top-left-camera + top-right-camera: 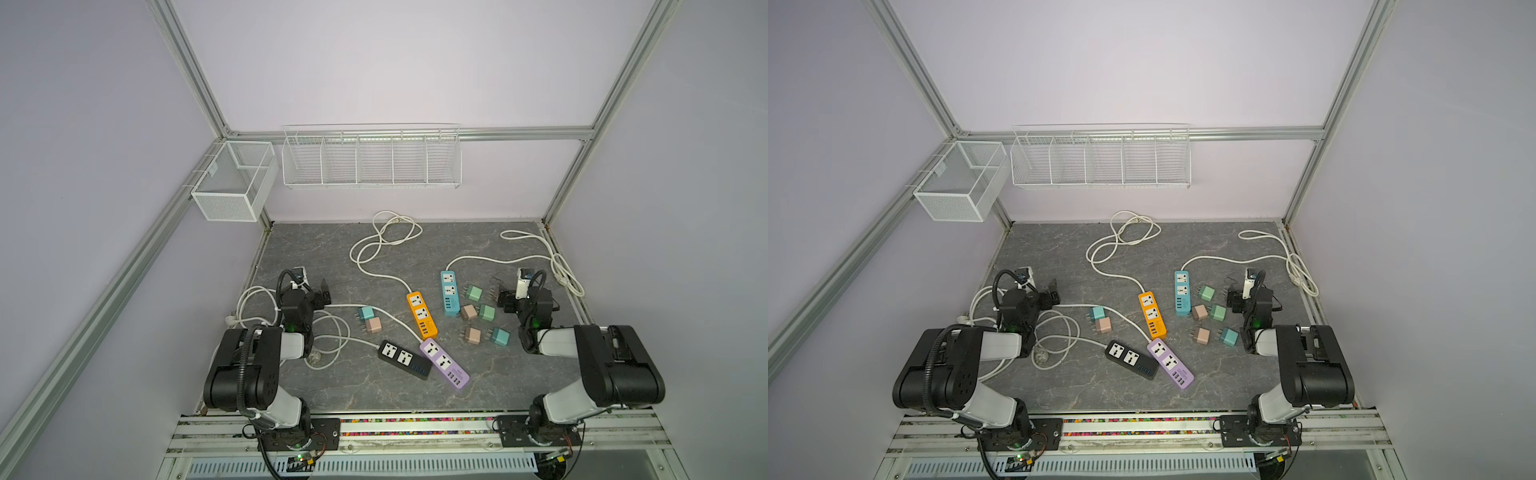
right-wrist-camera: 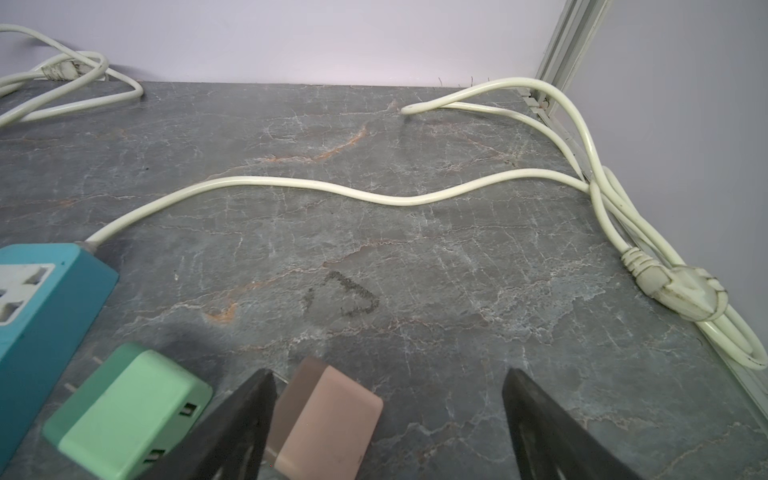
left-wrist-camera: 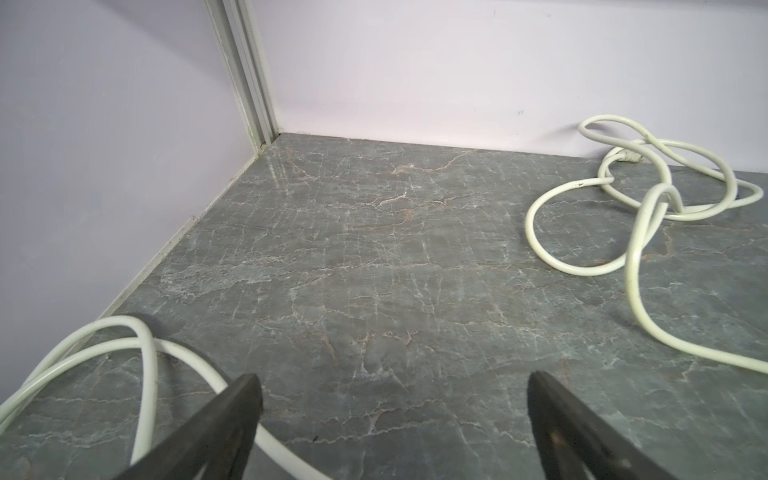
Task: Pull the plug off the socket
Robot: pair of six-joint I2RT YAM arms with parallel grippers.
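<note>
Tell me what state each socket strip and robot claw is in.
Orange plastic power strip: sockets empty.
Blue plastic power strip: sockets empty.
Black plastic power strip: sockets empty.
Purple plastic power strip: sockets empty.
Left gripper: open, empty.
Right gripper: open, pink cube plug lying between its jaws.

Holds, at the middle of the surface (image 1: 307, 253), the front-left strip (image 1: 404, 359) and front-right strip (image 1: 444, 363) side by side, the middle strip (image 1: 421, 315) just behind them, the rear strip (image 1: 449, 293) to its right. Sets a pair of plugs (image 1: 373, 325) left of the middle strip, six plugs (image 1: 487, 312) right of the rear strip. Leaves one cable coil (image 1: 380, 237) at the rear, a second coil (image 1: 559, 266) along the right edge.
</note>
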